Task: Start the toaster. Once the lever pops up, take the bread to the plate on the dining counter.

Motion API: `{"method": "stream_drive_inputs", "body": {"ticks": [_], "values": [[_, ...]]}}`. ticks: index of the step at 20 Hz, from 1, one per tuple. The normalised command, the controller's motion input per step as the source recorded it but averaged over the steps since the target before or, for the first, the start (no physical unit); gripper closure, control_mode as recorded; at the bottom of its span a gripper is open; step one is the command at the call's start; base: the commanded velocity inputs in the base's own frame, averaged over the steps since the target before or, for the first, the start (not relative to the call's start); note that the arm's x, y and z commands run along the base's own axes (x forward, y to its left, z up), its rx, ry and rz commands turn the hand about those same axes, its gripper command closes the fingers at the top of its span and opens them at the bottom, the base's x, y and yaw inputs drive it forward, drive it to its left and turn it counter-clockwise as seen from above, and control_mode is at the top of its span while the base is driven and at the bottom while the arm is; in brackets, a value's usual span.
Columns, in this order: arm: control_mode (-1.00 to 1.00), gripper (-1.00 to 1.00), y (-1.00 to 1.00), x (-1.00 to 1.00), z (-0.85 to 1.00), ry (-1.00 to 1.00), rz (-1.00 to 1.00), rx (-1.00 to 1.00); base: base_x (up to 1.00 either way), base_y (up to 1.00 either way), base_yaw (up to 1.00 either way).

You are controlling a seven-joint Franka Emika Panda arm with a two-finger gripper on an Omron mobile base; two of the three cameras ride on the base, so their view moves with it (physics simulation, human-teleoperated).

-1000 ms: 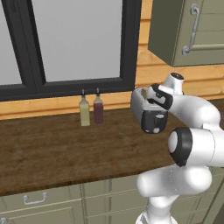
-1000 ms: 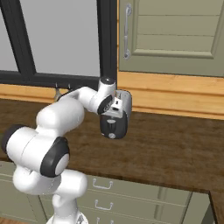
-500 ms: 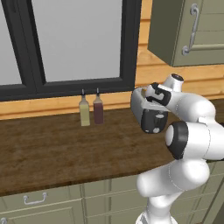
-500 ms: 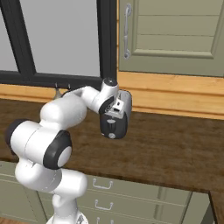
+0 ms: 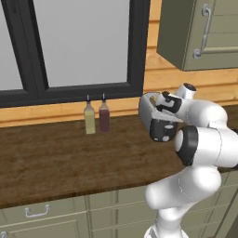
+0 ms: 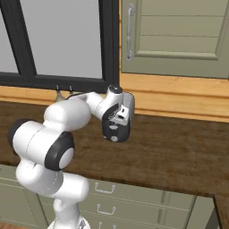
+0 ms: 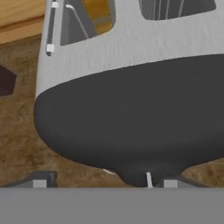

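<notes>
The silver-grey toaster (image 5: 149,110) stands on the dark wood worktop (image 5: 56,158) by the wall, its black end panel (image 5: 161,130) facing the robot. My wrist and hand cover part of it in both base views, where the toaster (image 6: 129,106) shows a small grey button low on the panel. Seen from the hand, the toaster's black end (image 7: 131,113) is very close, with the brushed silver top (image 7: 131,39) and two slots above. Something tan, perhaps the bread (image 7: 99,12), sits in one slot. My gripper (image 7: 105,183) is open, its tips either side of the panel's lower bulge, where the lever (image 7: 148,178) shows as a small tab.
Two bottles, one pale (image 5: 89,120) and one dark red (image 5: 104,118), stand against the wall left of the toaster. A black-framed window (image 5: 79,46) is behind them. An olive wall cabinet (image 5: 200,32) hangs above right. Drawers (image 5: 37,213) run below the worktop.
The arm's elbow has shifted slightly. The hand stays at the toaster's end panel.
</notes>
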Motion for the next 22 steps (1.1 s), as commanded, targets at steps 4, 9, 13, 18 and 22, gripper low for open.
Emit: {"method": "stream_drive_inputs", "body": {"ticks": [4, 9, 13, 18, 22], "values": [[-1.00, -1.00, 0.00, -0.13, -0.91, 0.00, 0.00, 0.01, 0.00, 0.00, 0.00], [-1.00, -1.00, 0.06, -0.31, -1.00, -0.03, 0.00, 0.02, 0.00, 0.00, 0.00], [-1.00, -1.00, 0.03, -0.24, -0.70, -0.08, 0.00, 0.01, 0.00, 0.00, 0.00], [-1.00, -1.00, -0.02, -0.62, 0.91, -0.28, -0.03, 0.02, 0.00, 0.00, 0.00], [-1.00, -1.00, 0.00, -0.62, 1.00, -0.27, -0.05, 0.00, 0.00, 0.00, 0.00]]}}
